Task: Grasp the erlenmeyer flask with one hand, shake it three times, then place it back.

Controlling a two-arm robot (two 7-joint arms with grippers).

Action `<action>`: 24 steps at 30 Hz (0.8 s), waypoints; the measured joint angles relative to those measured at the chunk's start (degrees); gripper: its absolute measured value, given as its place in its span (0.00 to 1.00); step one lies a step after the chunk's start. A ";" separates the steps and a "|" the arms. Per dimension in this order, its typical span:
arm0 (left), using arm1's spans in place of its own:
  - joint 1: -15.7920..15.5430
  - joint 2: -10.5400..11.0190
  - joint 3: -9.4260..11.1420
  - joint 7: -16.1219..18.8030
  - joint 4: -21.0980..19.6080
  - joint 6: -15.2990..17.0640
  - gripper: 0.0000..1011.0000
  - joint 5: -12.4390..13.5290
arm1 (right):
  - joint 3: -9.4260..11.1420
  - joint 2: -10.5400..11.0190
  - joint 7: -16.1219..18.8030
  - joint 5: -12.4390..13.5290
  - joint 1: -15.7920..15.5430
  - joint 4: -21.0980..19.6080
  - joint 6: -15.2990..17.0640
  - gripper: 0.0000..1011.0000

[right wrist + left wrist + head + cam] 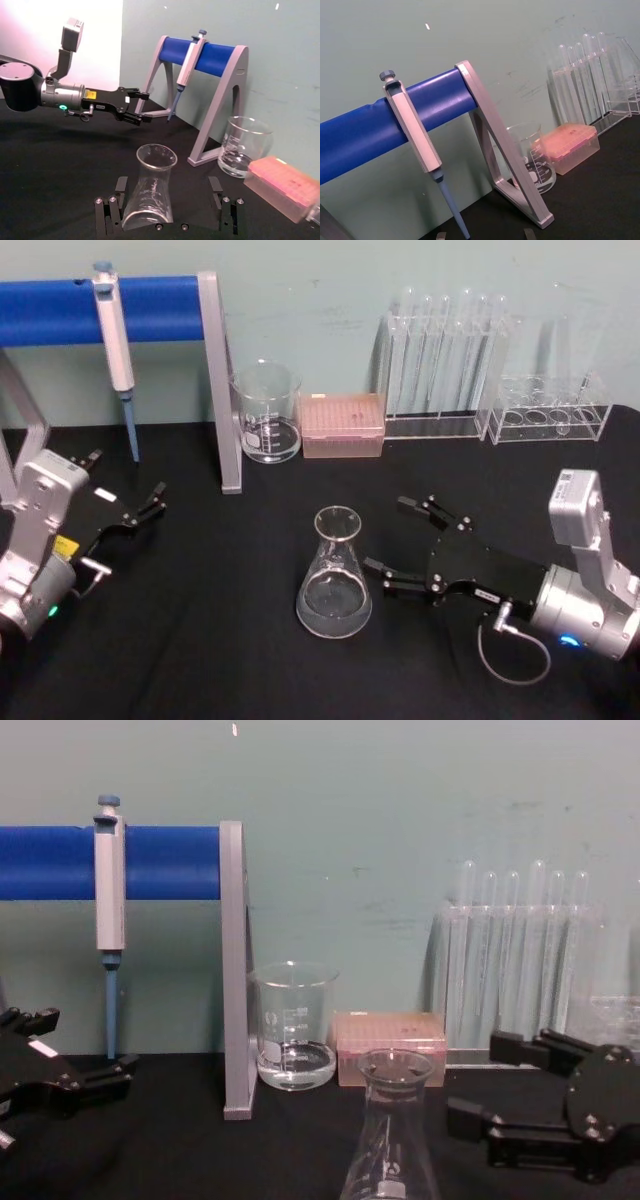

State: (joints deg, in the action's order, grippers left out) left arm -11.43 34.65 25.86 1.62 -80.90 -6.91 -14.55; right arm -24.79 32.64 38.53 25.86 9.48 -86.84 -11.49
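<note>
The erlenmeyer flask (334, 585) is clear glass and stands upright on the black table, near the middle. In the right wrist view the flask (148, 192) sits just ahead of the fingertips, closer to one finger than the other. My right gripper (390, 540) is raised above the table to the flask's right, open, its fingers pointing at the flask without touching it. In the chest view the flask (392, 1140) is at the bottom centre and the right gripper (480, 1080) is beside it. My left gripper (125, 480) rests open at the far left, holding nothing.
A blue pipette stand (215, 380) holding a pipette (115, 340) is at the back left. A glass beaker (267, 412), a pink tip box (343, 425) and clear test tube racks (445, 360) line the back wall. Bare black table surrounds the flask.
</note>
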 joint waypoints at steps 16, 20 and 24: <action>0.00 0.00 0.00 0.00 0.00 0.00 0.99 0.00 | -2.63 -2.94 3.31 1.74 3.82 5.19 0.25 0.99; 0.00 0.00 0.00 0.00 0.00 0.00 0.99 0.00 | -3.29 -3.56 3.99 2.11 4.58 6.47 0.21 0.99; 0.00 0.00 0.00 0.00 0.00 0.00 0.99 0.00 | -4.02 -4.35 4.73 2.53 5.59 7.87 0.03 0.99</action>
State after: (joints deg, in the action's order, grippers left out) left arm -11.43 34.65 25.86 1.62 -80.90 -6.91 -14.55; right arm -28.81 28.29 43.26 28.39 15.08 -78.97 -11.46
